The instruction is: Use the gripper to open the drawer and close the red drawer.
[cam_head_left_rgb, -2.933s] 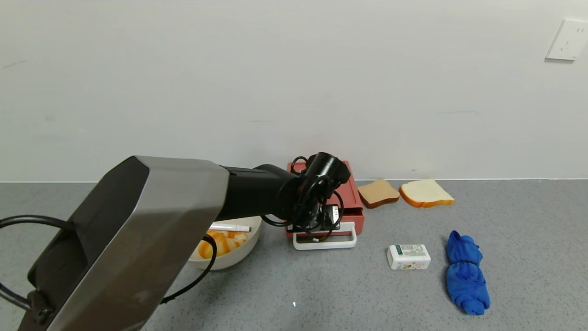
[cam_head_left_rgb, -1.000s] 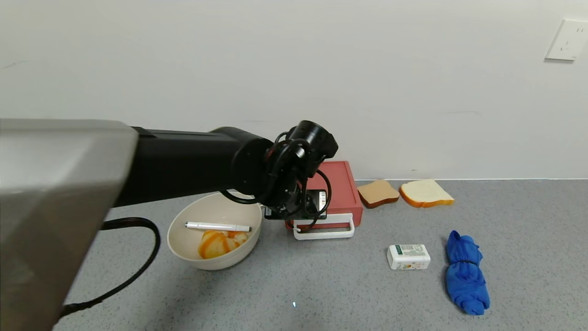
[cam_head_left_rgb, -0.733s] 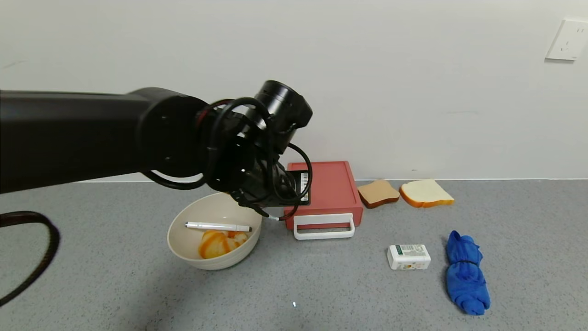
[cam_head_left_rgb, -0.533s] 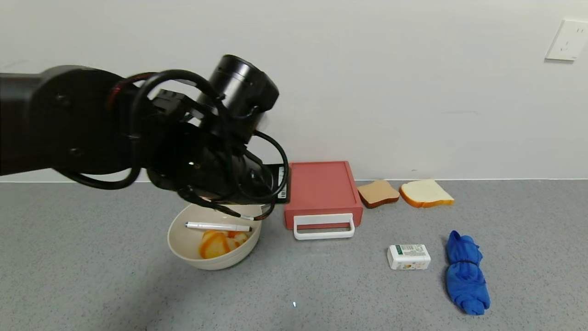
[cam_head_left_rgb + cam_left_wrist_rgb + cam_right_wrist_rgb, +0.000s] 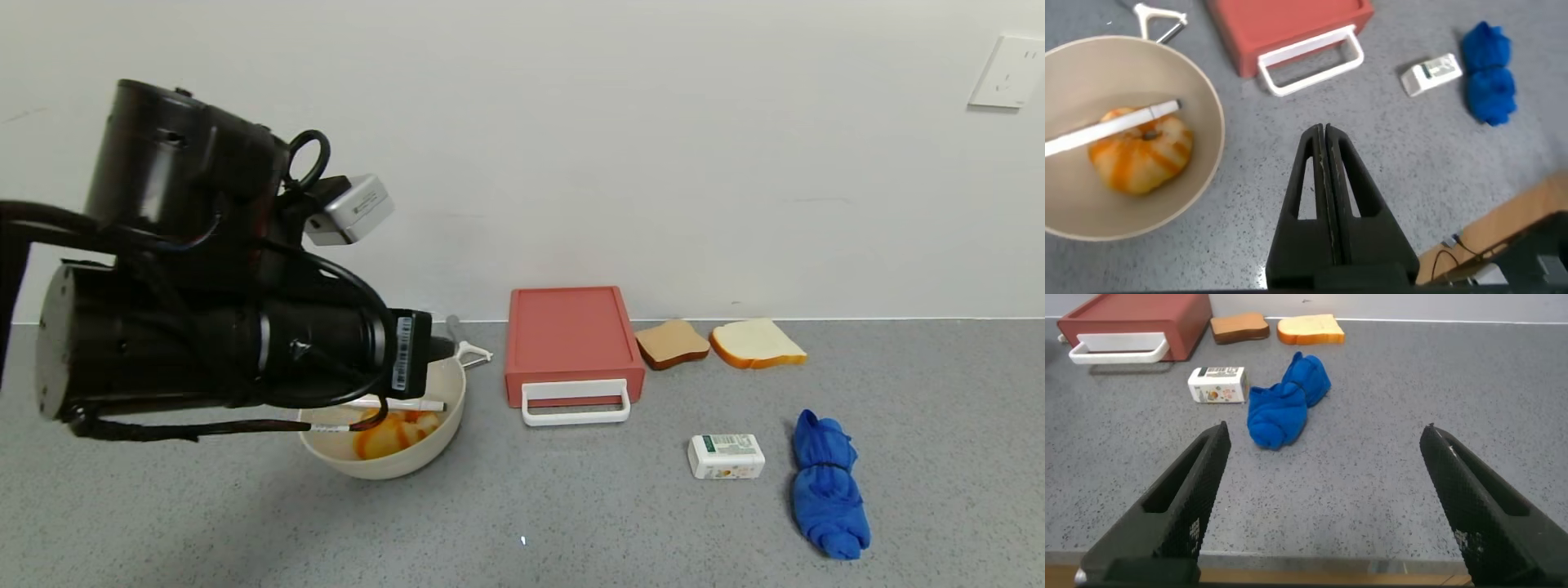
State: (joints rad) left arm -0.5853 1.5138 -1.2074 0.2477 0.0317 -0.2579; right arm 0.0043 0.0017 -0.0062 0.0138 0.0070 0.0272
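Observation:
The salmon-red drawer (image 5: 571, 335) sits against the wall with its tray pushed in and its white loop handle (image 5: 575, 403) at the front. It also shows in the left wrist view (image 5: 1282, 24) and the right wrist view (image 5: 1135, 318). My left gripper (image 5: 1324, 131) is shut and empty, raised above the table in front of the bowl, well left of the drawer. Its black end piece with the barcode label (image 5: 402, 359) hangs over the bowl. My right gripper (image 5: 1324, 431) is open and empty, low near the table's front edge.
A cream bowl (image 5: 392, 465) with a white pen and an orange piece stands left of the drawer, with a white peeler (image 5: 472, 353) behind it. Two bread slices (image 5: 672, 341) (image 5: 758, 341), a small white box (image 5: 726, 456) and a blue cloth (image 5: 829, 490) lie to the right.
The left arm has lifted off the drawer's handle and swung up and to the left. The tray, slightly pulled out before, is now pushed in.

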